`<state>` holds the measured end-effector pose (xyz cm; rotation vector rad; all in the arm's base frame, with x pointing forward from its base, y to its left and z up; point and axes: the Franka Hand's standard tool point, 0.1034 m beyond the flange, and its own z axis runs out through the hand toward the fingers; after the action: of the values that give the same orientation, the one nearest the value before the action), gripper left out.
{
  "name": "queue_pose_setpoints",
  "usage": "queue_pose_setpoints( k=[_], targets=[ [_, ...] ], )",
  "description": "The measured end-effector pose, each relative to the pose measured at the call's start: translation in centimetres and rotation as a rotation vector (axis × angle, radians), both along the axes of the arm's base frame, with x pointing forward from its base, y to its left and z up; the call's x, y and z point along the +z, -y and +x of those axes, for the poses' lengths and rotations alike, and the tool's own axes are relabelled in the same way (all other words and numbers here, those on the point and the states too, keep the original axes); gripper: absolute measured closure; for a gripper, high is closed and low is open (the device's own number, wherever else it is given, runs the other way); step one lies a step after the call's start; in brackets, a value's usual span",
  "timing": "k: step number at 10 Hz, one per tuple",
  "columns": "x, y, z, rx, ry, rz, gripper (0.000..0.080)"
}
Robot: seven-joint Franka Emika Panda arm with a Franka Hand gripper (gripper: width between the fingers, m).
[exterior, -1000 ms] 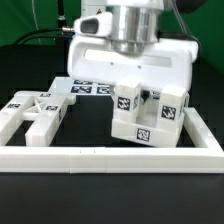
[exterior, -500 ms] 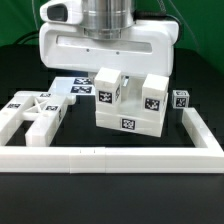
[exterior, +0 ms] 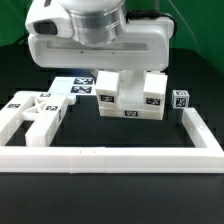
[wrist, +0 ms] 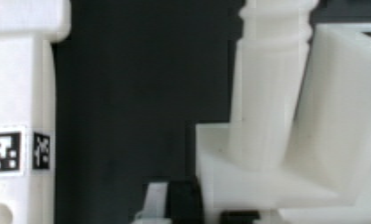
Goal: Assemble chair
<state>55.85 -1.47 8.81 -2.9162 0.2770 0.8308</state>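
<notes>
The tool [exterior: 128,76] is clenched on the chunky white plastic chair assembly [exterior: 130,100], which is square posts joined to a flat slab and marked with small black-and-white tags. The tool's fingertips are hidden behind the posts in the exterior view. The chair assembly hangs tilted under the arm's wide white wrist housing [exterior: 100,40], over the middle of the black table [exterior: 100,132], apparently clear of it. At 9 o'clock from it, well apart, lie loose white chair pieces [exterior: 30,112]. At 3 o'clock, near it, stands a small white tagged block [exterior: 180,100]. The flat white marker board [exterior: 80,88] lies at 10 o'clock, partly behind the assembly. The long white L-shaped border rail [exterior: 110,155] crosses 6 o'clock and turns up past 3 o'clock.
</notes>
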Motion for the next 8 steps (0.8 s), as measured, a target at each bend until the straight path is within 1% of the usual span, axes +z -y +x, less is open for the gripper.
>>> queue_pose_setpoints(
  k=[1, 2, 3, 4, 5, 6, 7, 8],
  targets=[
    [-0.3, 0.2, -0.2, 0.001, -0.040, -0.001, 0.0767],
    [-0.4, 0.3, -1.0, 0.002, -0.126, 0.013, 0.0767],
    [-0.7, 0.6, -1.1, 0.002, -0.191, 0.021, 0.0767],
    [-1.0, 0.7, -1.0, 0.005, -0.218, 0.024, 0.0767],
    [-1.2, 0.7, -1.6, 0.000, -0.284, 0.033, 0.0767],
    [-1.3, 0.8, -2.3, -0.022, -0.377, 0.026, 0.0767],
    [-1.6, 1.1, -2.5, -0.037, -0.447, 0.017, 0.0767],
    [-2.1, 1.3, -2.5, -0.046, -0.475, 0.009, 0.0767]
  ],
)
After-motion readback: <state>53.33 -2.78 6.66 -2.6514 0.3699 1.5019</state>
